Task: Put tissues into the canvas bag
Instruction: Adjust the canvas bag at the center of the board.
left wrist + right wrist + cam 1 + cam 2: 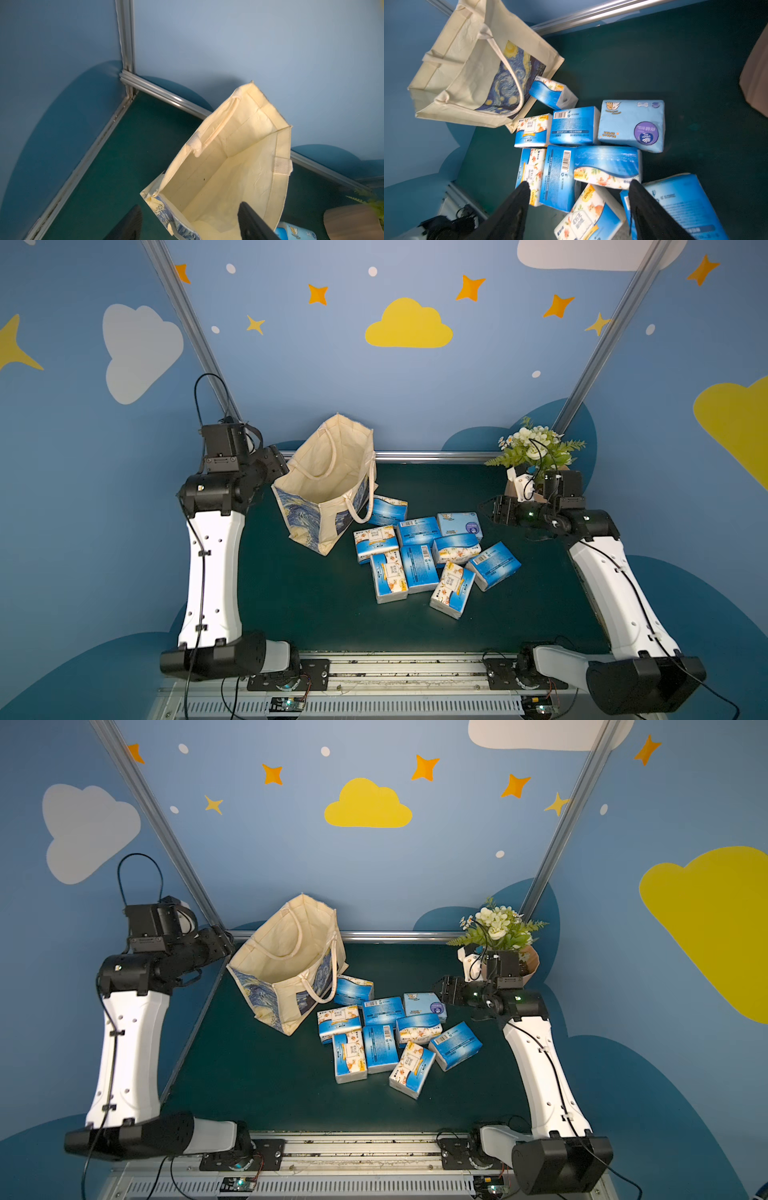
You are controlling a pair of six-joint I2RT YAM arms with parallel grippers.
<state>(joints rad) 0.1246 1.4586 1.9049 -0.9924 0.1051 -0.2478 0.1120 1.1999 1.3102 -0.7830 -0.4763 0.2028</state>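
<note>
The canvas bag (328,485) (291,965) stands open at the back left of the mat, and its cream inside (228,166) shows nothing in it. Its swirling print (508,83) faces the tissues (419,556) (382,1040) (591,145), several blue-and-white packs heaped mid-table. One pack (386,509) lies against the bag's foot, and a paler pack (633,124) has a purple mark. My left gripper (277,466) (189,207) hovers open at the bag's left rim. My right gripper (488,506) (579,184) is open above the heap's right side, holding nothing.
A beige flowerpot (528,965) (353,222) with white flowers (536,448) stands at the back right, just behind my right wrist. A metal rail (436,456) runs along the mat's far edge, with slanted posts at both back corners.
</note>
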